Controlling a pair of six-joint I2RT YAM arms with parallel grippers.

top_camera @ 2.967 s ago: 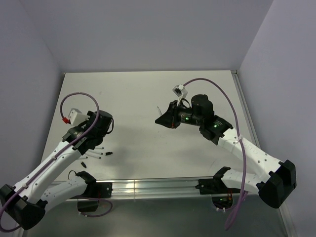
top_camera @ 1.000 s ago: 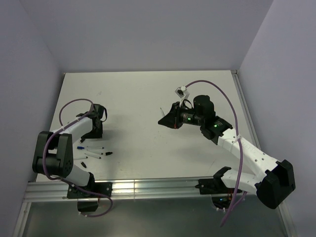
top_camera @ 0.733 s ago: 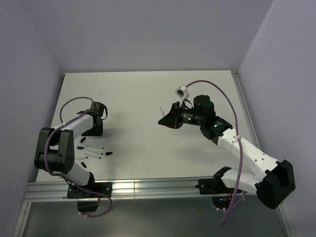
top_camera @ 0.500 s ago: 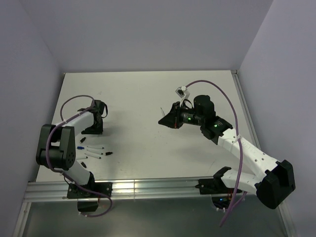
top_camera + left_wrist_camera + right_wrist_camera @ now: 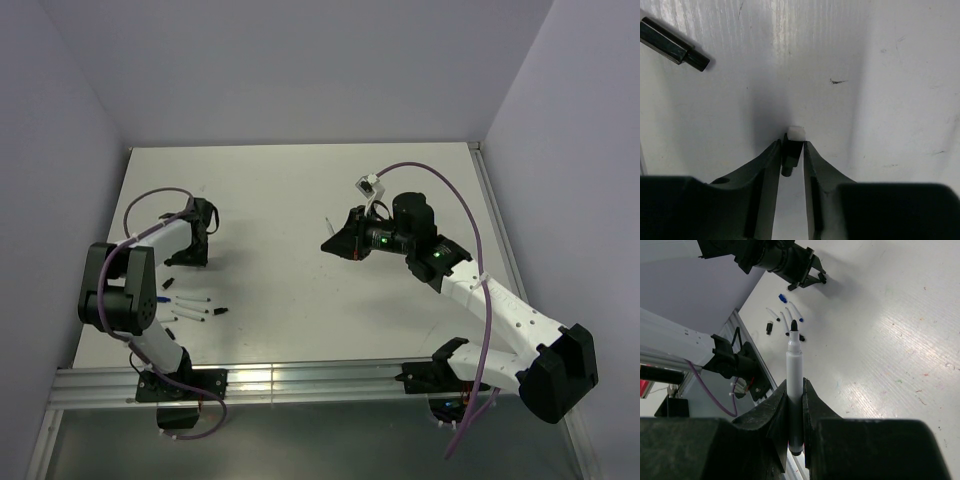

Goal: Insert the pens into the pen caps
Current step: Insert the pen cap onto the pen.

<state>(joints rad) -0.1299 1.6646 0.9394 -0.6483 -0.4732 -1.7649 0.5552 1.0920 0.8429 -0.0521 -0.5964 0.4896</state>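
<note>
No pen can be seen with its cap on yet, so the job looks to be near its start. One pen (image 5: 794,360) is held tight in the right gripper (image 5: 795,390), which is clamped on the lower part of the white barrel. The pen is lifted off the table (image 5: 300,190), near the middle, and its dark tip is bare. Over on the left side, the left gripper (image 5: 188,258) is set down low around a small black cap (image 5: 792,149) that lies on the table. The two fingers (image 5: 771,160) are close in on both sides of this cap. It cannot be told whether the cap is squeezed or only framed. A second black cap (image 5: 672,42) is seen lying a little way off from it. Nearer the front edge on the left, the loose pens (image 5: 192,312) are left lying in a small bunch, and a blue cap (image 5: 782,298) is lying beside them. So most of the work is likely still to be done: the black cap has to be picked up, brought to the held pen and pushed onto its tip. After that, the same must be done for each pen on the table.
</note>
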